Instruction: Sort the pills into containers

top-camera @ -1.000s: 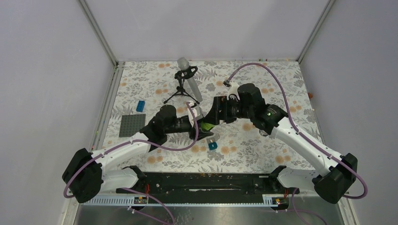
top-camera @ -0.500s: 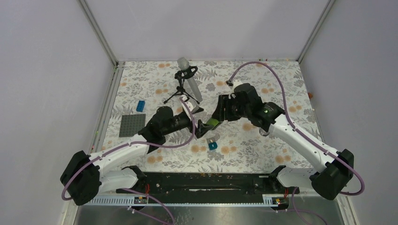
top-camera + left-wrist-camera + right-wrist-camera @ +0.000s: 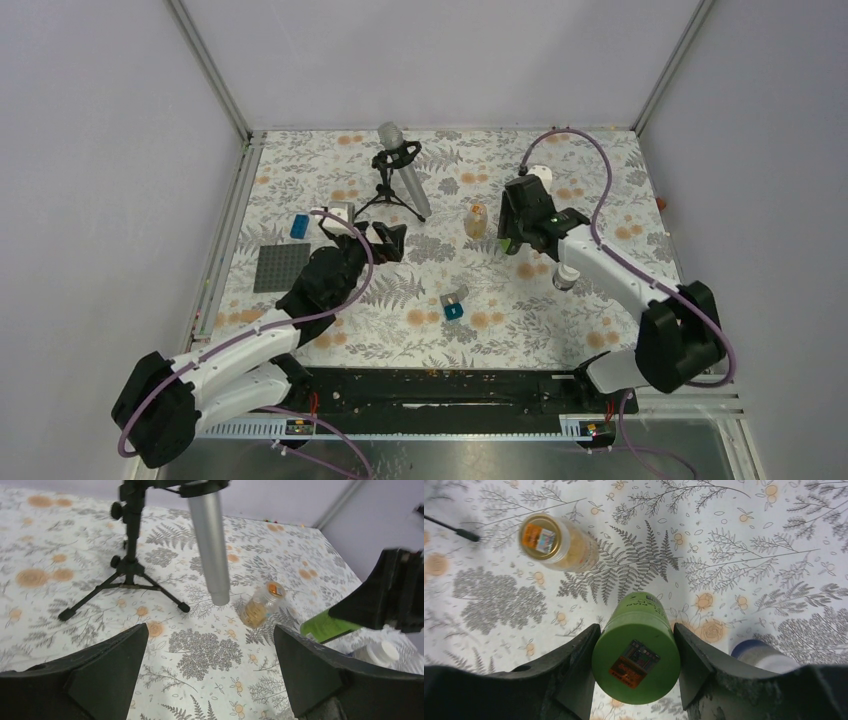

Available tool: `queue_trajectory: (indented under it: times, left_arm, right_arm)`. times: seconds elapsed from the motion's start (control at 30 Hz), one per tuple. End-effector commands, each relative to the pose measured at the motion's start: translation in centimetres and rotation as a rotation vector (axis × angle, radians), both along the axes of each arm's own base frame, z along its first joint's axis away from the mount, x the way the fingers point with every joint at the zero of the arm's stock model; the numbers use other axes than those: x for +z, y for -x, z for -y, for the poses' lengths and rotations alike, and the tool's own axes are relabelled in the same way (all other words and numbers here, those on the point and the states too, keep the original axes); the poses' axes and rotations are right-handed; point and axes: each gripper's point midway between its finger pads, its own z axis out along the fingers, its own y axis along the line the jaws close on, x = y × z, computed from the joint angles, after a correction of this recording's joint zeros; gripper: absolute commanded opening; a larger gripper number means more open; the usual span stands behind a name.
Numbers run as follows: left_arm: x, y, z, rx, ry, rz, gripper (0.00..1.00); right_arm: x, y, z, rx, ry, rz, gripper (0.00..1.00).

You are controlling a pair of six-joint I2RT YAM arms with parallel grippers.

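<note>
Left end effector (image 3: 388, 240) hung wide open and empty, centre-left in the top view, above the floral counter (image 3: 600, 160). Right of it stood an amber pill jar (image 3: 476, 218), then the right end effector (image 3: 636, 652) clamped around a green bottle (image 3: 640, 625).

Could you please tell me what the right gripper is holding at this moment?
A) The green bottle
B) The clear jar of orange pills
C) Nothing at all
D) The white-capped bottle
A: the right wrist view shows the green bottle clamped between the two fingers of the right gripper, while the clear jar of orange pills sits apart from it, untouched.
</note>
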Motion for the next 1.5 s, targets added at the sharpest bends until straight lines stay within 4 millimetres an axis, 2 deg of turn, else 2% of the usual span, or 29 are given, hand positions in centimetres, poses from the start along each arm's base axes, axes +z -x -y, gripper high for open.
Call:
queue_trajectory:
  times: [0.0, 0.2, 0.3, 0.47, 0.6, 0.67, 0.77, 0.87, 0.97, 1.13, 1.2, 1.33, 1.47]
  left_arm:
    - [0.5, -0.5, -2.5, 0.166, 0.118, -0.101, 0.99]
    - [-4.6, 1.1, -0.8, 0.080, 0.110, -0.303, 0.99]
    - [-7.2, 2.3, 0.7, 0.011, 0.111, -0.428, 0.96]
    - [-10.3, 3.9, 2.4, -0.052, 0.199, -0.563, 0.92]
    - [-11.5, 4.7, 3.7, -0.103, 0.242, -0.634, 0.85]
    - [-12.0, 5.2, 4.4, -0.128, 0.251, -0.667, 0.73]
    - [-12.9, 6.0, 5.3, -0.170, 0.247, -0.694, 0.51]
    - [-13.8, 6.7, 6.1, -0.192, 0.230, -0.716, 0.39]
    - [-14.6, 7.4, 7.0, -0.214, 0.202, -0.740, 0.37]
    - [-15.8, 8.4, 8.5, -0.261, 0.188, -0.790, 0.34]
    - [-16.1, 8.5, 9.0, -0.277, 0.191, -0.799, 0.34]
    - [-16.9, 8.6, 9.6, -0.294, 0.186, -0.814, 0.29]
    - [-17.5, 8.5, 9.7, -0.277, 0.176, -0.819, 0.25]
  right_arm:
    - [-0.5, -3.7, -0.8, -0.008, 0.015, 0.109, 0.35]
    - [-3.5, -4.7, -1.3, -0.012, 0.042, 0.041, 0.42]
    - [-4.2, -4.5, -1.1, -0.025, 0.058, 0.015, 0.53]
    - [-3.5, -4.0, -0.9, -0.022, 0.069, -0.011, 0.79]
    - [-1.8, -3.3, -1.3, 0.030, 0.053, -0.013, 0.87]
    - [-1.3, -2.4, -1.9, 0.078, 0.027, -0.042, 0.87]
    - [-0.7, -0.9, -1.4, 0.073, 0.019, -0.074, 0.83]
    - [0.0, 0.7, -0.9, 0.071, -0.013, -0.058, 0.75]
    - [0.3, 2.8, -1.5, 0.111, -0.092, -0.067, 0.59]
    - [-0.8, 6.4, -4.6, 0.261, -0.280, -0.136, 0.39]
    - [-1.9, 7.8, -5.9, 0.306, -0.355, -0.187, 0.36]
    - [-3.9, 9.0, -7.5, 0.350, -0.433, -0.244, 0.34]
    - [-5.7, 9.0, -8.1, 0.345, -0.456, -0.286, 0.34]
